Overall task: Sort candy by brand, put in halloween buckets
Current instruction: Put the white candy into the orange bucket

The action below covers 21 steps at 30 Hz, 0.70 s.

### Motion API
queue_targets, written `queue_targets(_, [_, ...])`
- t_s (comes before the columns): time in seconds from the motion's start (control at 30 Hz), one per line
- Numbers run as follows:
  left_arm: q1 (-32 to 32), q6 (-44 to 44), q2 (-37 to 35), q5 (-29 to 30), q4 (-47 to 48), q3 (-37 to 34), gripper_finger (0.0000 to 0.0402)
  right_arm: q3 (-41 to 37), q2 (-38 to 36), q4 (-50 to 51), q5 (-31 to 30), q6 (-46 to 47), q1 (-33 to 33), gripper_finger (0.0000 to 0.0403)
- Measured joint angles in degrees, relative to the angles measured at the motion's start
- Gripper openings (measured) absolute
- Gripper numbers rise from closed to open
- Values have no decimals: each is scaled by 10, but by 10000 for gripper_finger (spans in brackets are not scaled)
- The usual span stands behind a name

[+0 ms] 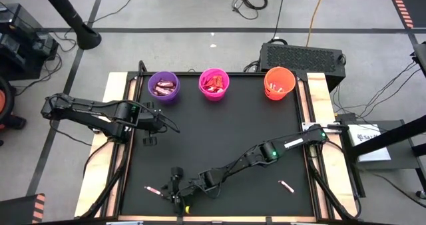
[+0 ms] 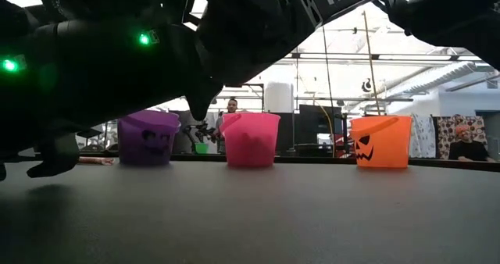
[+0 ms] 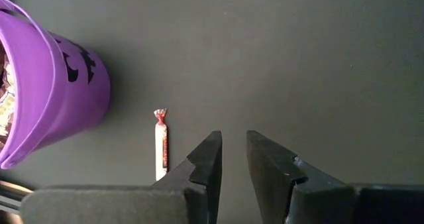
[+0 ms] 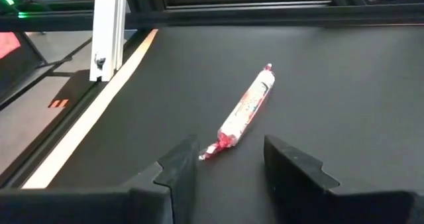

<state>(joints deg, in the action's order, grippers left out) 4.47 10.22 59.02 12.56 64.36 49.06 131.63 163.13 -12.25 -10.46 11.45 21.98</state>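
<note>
Table: a black mat (image 1: 226,152) with pale wooden edges; three buckets stand in a row along its far side.
Purple bucket (image 1: 164,87): leftmost of the row, with dark-wrapped sweets inside.
Pink bucket (image 1: 214,84): middle of the row, holding red-orange wrapped sweets.
Orange bucket (image 1: 279,82): rightmost, with a black pumpkin face on its side in the low view; a few pale sticks lie inside.
Left gripper (image 1: 150,125): at the left side of the mat, just short of the purple bucket. Its fingers stand a narrow gap apart with nothing between them.
Stick by the purple bucket (image 3: 160,144): a thin pale sweet with a red twisted end, lying flat on the mat between the bucket and the left gripper's fingers, touching neither.
Right gripper (image 1: 174,193): reached across to the near left corner of the mat, low over the surface. Its fingers are spread apart and hold nothing.
Stick at the near left (image 4: 245,109): a pale wrapped sweet with red twisted ends, lying flat on the mat just ahead of the right gripper's fingers, not between them.
Loose sweet on the right (image 1: 286,186): a small wrapped piece alone on the near right part of the mat, well apart from both grippers.
</note>
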Motion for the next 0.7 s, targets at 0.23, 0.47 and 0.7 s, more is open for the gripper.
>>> queue_targets(0.23, [0, 0, 0, 0, 0, 0, 79, 1, 4, 4, 15, 30, -11, 153])
queue_targets(0.47, [0, 0, 0, 0, 0, 0, 79, 1, 6, -2, 19, 39, -16, 118])
queue_targets(0.7, [0, 0, 0, -1, 0, 0, 79, 2, 6, 7, 20, 41, -19, 45])
